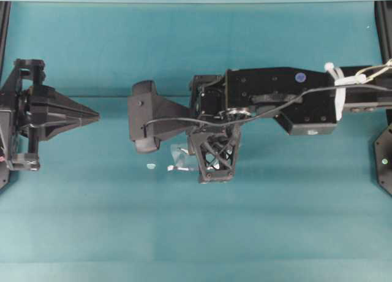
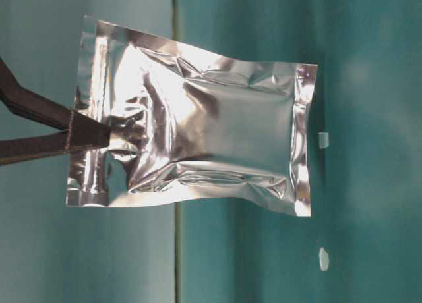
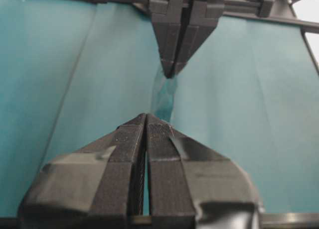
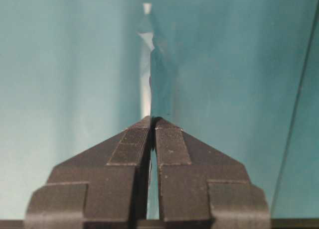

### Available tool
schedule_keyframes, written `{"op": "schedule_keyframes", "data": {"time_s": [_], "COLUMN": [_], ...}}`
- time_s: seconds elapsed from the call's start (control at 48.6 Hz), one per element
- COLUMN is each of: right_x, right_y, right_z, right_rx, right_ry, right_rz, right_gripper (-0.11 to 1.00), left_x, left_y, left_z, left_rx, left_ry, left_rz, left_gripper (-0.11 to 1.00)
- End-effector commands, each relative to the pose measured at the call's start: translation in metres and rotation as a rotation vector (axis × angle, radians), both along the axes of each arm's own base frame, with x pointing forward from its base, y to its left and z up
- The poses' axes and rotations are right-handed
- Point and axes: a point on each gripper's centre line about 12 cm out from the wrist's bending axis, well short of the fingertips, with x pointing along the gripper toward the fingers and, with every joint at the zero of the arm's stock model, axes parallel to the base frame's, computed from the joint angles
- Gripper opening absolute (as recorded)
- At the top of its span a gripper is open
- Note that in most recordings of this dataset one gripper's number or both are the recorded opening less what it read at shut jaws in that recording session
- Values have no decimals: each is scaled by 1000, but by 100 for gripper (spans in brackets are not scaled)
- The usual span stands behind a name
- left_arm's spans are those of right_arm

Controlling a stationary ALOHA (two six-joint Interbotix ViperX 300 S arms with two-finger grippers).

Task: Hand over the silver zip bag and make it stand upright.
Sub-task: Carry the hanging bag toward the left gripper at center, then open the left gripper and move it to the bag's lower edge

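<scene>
Teal tabletop (image 1: 184, 233), black frame rails (image 1: 5, 24) at edges.

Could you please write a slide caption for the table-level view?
Right pincer, shut on one sealed edge, holds the silver bag off the teal table.

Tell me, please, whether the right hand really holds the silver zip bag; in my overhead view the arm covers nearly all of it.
Observer: Yes. In the table-level view the right hand is shut on one sealed edge of the silver zip bag.
Operator: Is the bag crumpled up in the grip?
Observer: No. The right wrist view shows it edge-on, running straight out from between the fingertips.
Operator: Could you check whether the left hand is ready to take it?
Observer: Not yet. In the left wrist view the left hand is shut with nothing between its pads, pointing at the bag but short of it.
</scene>
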Motion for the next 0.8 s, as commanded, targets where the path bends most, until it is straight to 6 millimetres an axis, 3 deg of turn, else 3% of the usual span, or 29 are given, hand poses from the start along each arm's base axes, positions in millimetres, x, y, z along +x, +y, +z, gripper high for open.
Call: {"op": "schedule_keyframes", "data": {"time_s": [0.0, 0.659, 0.782], "right_x": [2, 5, 5], "right_y": [3, -1, -1], "right_z": [10, 0, 0], "right_rx": [-4, -35, -34], "right_ry": [-31, -11, -8], "right_rz": [15, 14, 12], "right_gripper": [3, 3, 3], "left_x": [3, 10, 12], "left_y": [0, -4, -4], "left_z": [4, 1, -4], "left_rx": [2, -83, -87], "left_ry": [-15, -8, 9], "left_rz": [1, -4, -3], "left_gripper": [-1, 0, 14]}}
